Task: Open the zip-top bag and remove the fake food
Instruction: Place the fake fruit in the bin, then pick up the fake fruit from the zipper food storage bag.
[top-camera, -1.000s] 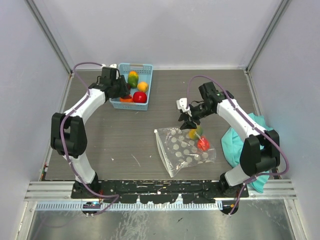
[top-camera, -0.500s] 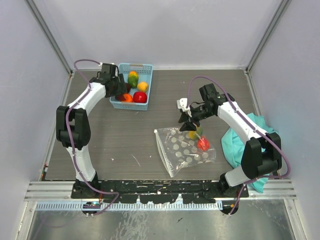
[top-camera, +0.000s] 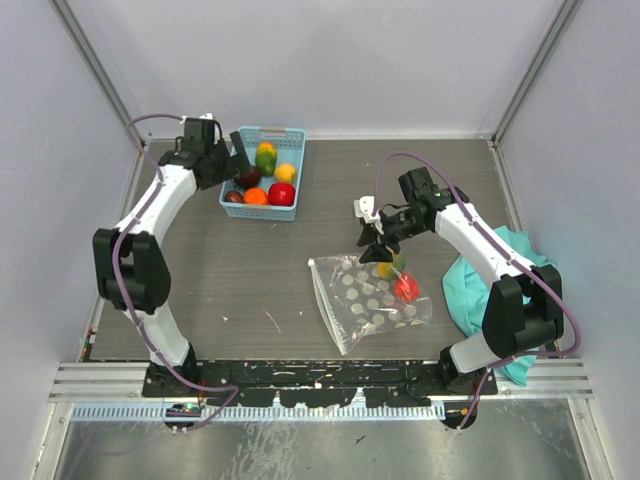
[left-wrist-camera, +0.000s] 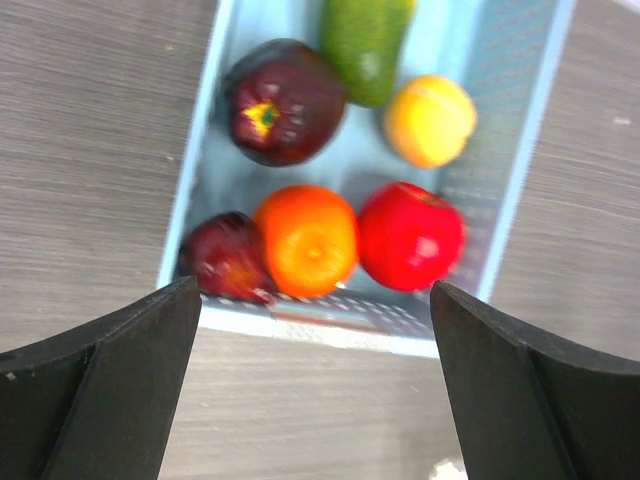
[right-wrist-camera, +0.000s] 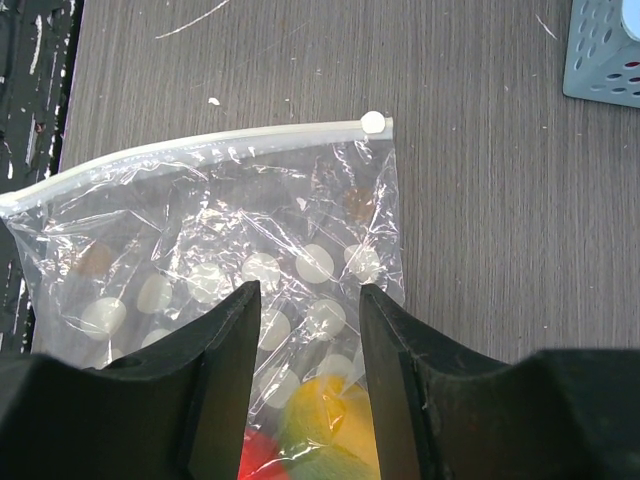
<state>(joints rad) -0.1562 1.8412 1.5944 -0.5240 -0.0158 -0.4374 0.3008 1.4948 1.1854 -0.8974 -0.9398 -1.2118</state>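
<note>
The zip-top bag (top-camera: 368, 300) lies flat on the table (top-camera: 250, 270), at about 4 o'clock from the table's middle. It is clear, crinkled plastic with rows of white dots, and its white zip strip ends in a small round slider (right-wrist-camera: 372, 122). A yellow piece (right-wrist-camera: 335, 435) and a red piece (top-camera: 406, 287) of the fake food sit inside it, bunched toward its 2 o'clock corner. My right tool (top-camera: 375, 245) hangs over that corner with its jaws partway apart. The dotted plastic shows in the gap, and I see nothing clamped. A teal cloth (top-camera: 470, 285) lies at the bag's 3 o'clock. My left tool (left-wrist-camera: 315, 295) gapes wide and empty above the light blue basket (top-camera: 270, 131) at 11 o'clock. The basket holds green, yellow, orange, red and two dark purple pieces.
</note>
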